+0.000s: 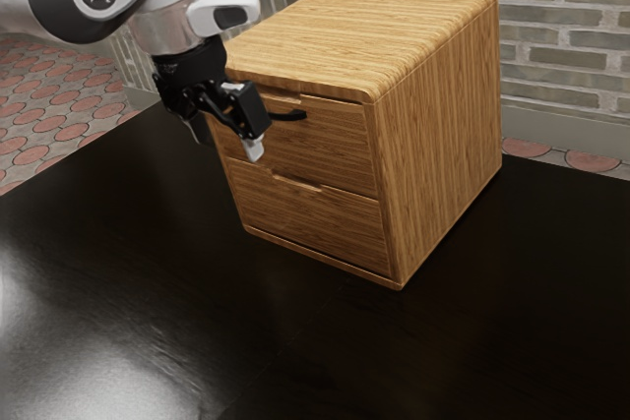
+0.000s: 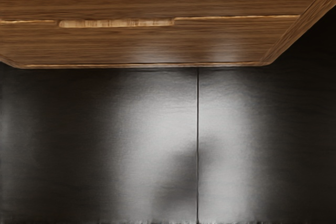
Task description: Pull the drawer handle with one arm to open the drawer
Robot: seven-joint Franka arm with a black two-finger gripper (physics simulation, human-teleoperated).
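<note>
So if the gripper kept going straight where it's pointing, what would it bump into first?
Probably the dark table, just in front of the wooden cabinet. The gripper seems to point mostly down along the lower drawer front, but depth is unclear.

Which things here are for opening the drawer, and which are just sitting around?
For the job:
claw
black handle
top drawer
wooden cabinet

Just sitting around:
lower drawer
dark table
brick wall
tiled floor
</note>
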